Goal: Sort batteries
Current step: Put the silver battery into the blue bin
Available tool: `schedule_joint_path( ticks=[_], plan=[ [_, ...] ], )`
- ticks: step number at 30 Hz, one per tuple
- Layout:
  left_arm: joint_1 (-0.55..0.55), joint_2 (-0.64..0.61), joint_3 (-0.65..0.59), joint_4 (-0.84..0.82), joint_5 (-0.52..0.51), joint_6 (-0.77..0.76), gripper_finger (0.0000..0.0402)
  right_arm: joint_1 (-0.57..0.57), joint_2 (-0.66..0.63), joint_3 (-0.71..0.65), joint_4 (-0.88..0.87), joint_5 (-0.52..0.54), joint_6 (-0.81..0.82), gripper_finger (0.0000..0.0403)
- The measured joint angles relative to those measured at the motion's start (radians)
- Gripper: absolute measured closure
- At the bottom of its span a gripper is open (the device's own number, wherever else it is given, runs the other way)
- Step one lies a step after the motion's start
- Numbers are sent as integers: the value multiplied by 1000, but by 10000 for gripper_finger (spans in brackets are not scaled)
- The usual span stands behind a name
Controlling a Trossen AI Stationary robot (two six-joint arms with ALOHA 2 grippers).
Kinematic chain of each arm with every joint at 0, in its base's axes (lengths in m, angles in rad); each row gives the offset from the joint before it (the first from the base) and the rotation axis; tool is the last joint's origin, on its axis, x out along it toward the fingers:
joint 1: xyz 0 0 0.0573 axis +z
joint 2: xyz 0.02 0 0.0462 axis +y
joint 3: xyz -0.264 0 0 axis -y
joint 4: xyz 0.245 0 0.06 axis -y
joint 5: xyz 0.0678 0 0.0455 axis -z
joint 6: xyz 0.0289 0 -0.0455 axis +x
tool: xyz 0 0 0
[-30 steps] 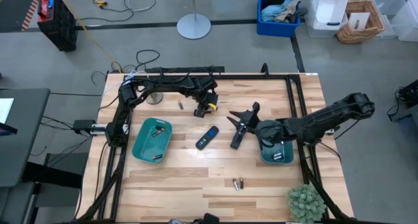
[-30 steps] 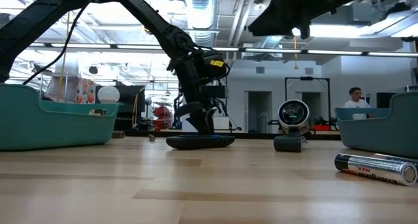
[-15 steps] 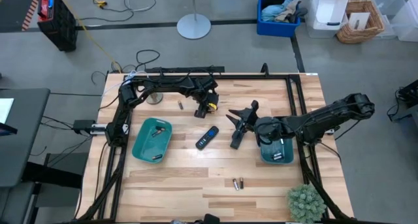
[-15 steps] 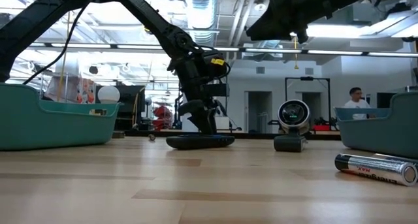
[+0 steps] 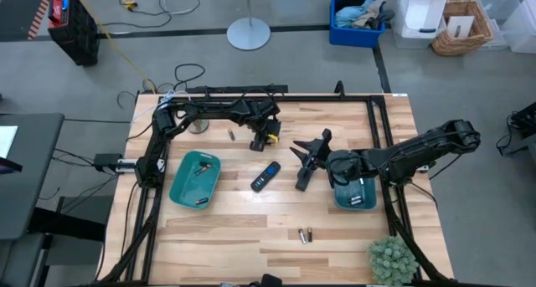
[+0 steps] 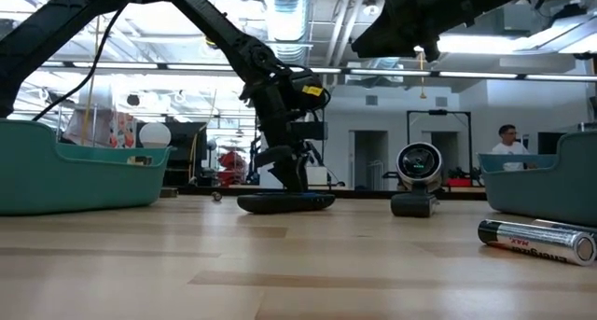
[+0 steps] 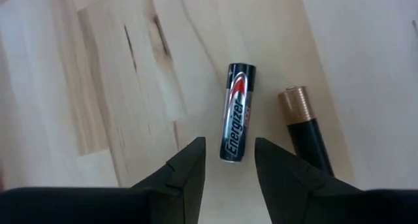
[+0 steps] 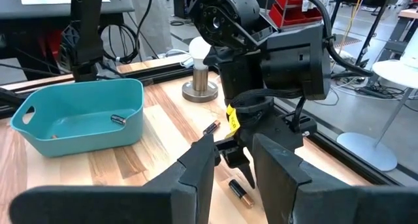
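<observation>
- While the left gripper (image 7: 228, 168) hangs low over the far side of the table (image 5: 243, 237), its fingers are spread with nothing between them, straddling the near end of an Energizer battery (image 7: 236, 113) lying flat on the wood.
- Just beside it lies a second battery, black with a copper top (image 7: 305, 129).
- Right gripper (image 8: 234, 155) hovers mid-table, fingers parted, gripping nothing.
- Another battery (image 8: 118, 119) sits inside the left teal tray (image 8: 39, 106).
- Two more batteries (image 5: 305, 234) lie near the front edge, plus one loner (image 5: 231, 135) at the back.
- Black remote control (image 5: 265, 176) is mid-table, next to a flashlight (image 5: 303, 180).
</observation>
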Motion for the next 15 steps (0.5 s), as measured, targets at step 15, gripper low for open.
schedule_joint_path(
  ticks=[15],
  plan=[
    [52, -58, -1, -14, 235, -63, 276, 3, 0, 0, -21, 0, 4, 280]
  ],
)
